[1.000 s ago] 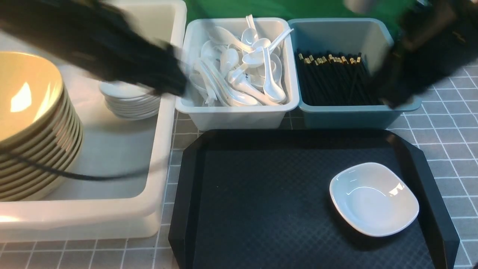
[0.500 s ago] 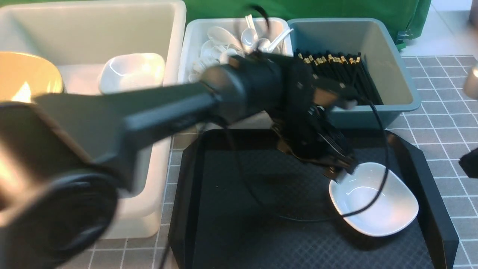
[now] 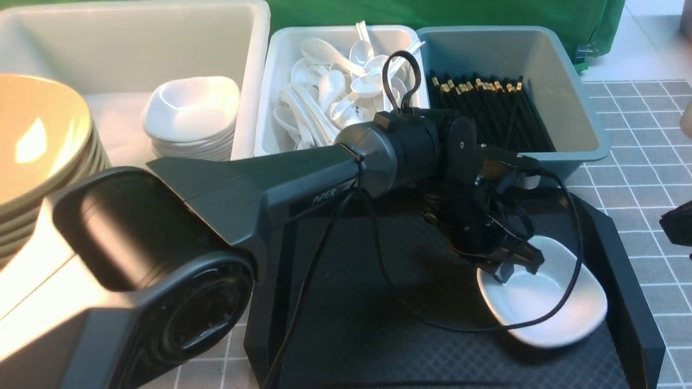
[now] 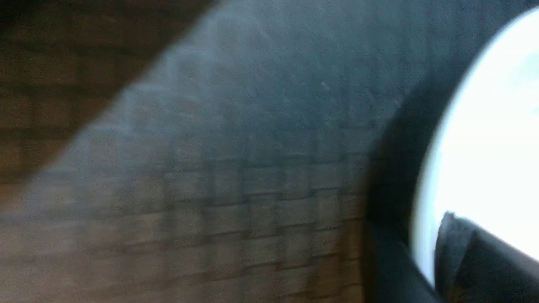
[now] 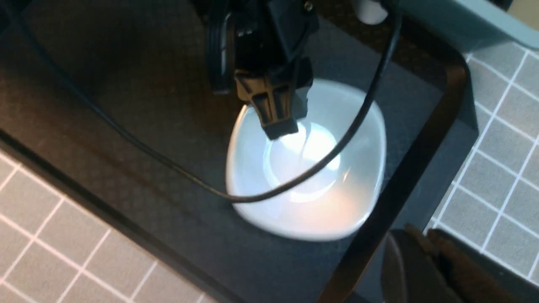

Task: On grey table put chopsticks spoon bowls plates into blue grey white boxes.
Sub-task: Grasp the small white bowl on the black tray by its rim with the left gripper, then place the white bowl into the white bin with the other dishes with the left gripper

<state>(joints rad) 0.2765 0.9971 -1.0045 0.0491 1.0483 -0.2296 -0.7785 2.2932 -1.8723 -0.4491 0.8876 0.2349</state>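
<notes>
A small white dish (image 3: pixel 551 308) lies on the black tray (image 3: pixel 346 302), slightly tipped. My left gripper (image 3: pixel 505 270) reaches across the tray and is shut on the dish's far-left rim, one finger inside the dish (image 4: pixel 476 261) and one outside. The right wrist view shows the dish (image 5: pixel 320 198) with the left gripper's fingers (image 5: pixel 276 113) on its rim. My right gripper (image 5: pixel 421 240) is shut and empty, off the tray's right edge over the grey table (image 3: pixel 649 140); only a dark part of it shows at the front view's right edge (image 3: pixel 678 227).
The big white box (image 3: pixel 254 81) at the left holds stacked cream plates (image 3: pixel 38 135) and stacked white dishes (image 3: pixel 189 108). A smaller white box (image 3: pixel 270 54) holds spoons (image 3: pixel 346 92). The blue-grey box (image 3: pixel 567 92) holds black chopsticks (image 3: pixel 486 113). A cable hangs over the dish.
My left arm swung from the back boxes to the tray and lowered its gripper onto the dish's rim. The dish has tipped slightly. The right arm has drawn back to the right.
</notes>
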